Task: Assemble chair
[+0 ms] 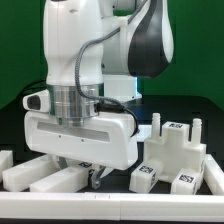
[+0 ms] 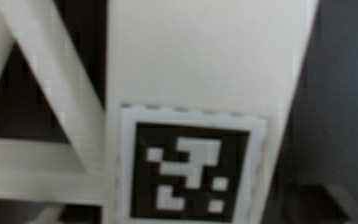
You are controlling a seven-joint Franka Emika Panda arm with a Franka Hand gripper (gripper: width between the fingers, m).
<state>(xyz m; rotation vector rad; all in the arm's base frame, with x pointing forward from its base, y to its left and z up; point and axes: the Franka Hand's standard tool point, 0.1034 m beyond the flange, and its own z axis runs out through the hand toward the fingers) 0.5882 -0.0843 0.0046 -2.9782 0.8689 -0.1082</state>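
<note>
My gripper (image 1: 95, 178) is low over the table, its thin dark fingers wide apart among the white chair parts. In the wrist view a long white bar (image 2: 211, 60) with a black-and-white tag (image 2: 190, 168) fills the picture and runs straight in between the jaws, which are wide open. A second, thinner white piece (image 2: 43, 90) crosses beside the bar. A blocky white chair piece with upright pegs and tags (image 1: 172, 152) stands at the exterior view's right. Long white bars (image 1: 40, 176) lie at the exterior view's left.
The robot's large white body (image 1: 85, 60) hides the middle of the table. The black table top (image 1: 185, 105) shows behind the pegged piece. The parts lie close on both sides of the gripper.
</note>
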